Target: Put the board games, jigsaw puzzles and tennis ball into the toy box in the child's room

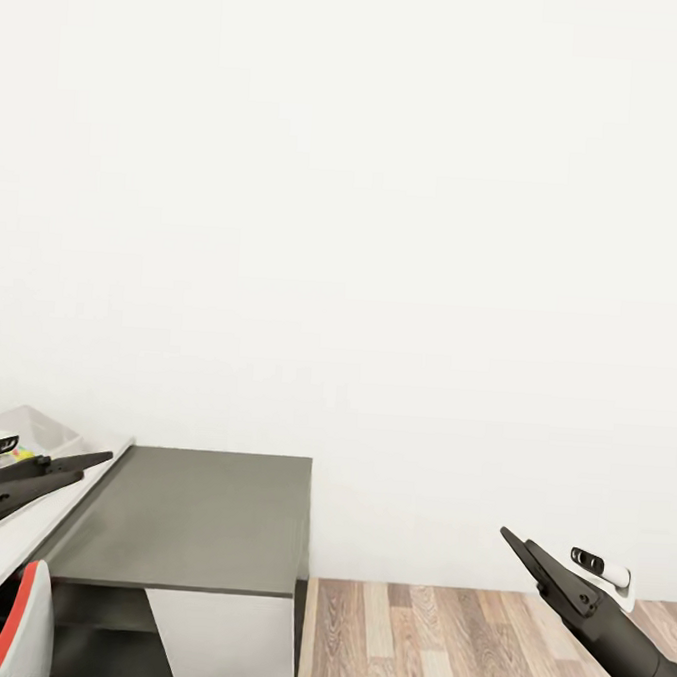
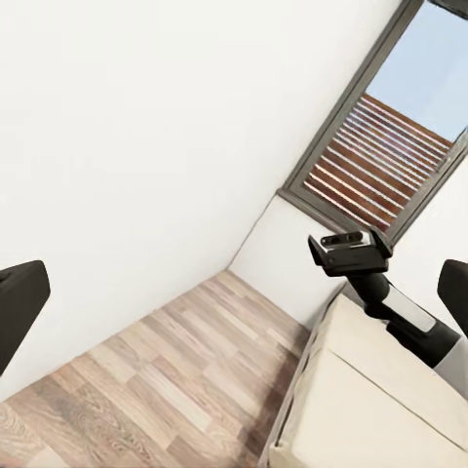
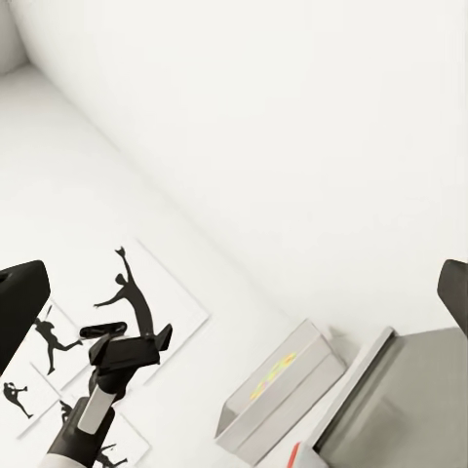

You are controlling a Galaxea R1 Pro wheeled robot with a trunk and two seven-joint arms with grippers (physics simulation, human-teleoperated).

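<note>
At the lower left of the head view, the toy box (image 1: 35,425) sits on the light grey part of the counter (image 1: 21,530), against the white wall, with the dark grey top (image 1: 192,515) running on beside it. The left gripper (image 1: 90,466) hangs over the light part just beside the box, and its jaws look wide open with nothing between them. The right gripper (image 1: 519,547) hangs well apart over the wooden floor (image 1: 441,635), its jaws also looking open and empty.

From the right wrist view the toy box (image 3: 278,395) shows its sloping sides and rim, and yellow, green and pink colour lies flat inside it; this is probably one of the jigsaw puzzles (image 3: 273,373), though it is too small to be sure. No loose toy shows on the dark top.

As a judgement, a puzzle sheet is light, thin and a little bendy, so it wants a pinch on an edge lifted off the counter. A board game is a light, stiff card box, best taken across its short width. The ball is light and will roll.
</note>
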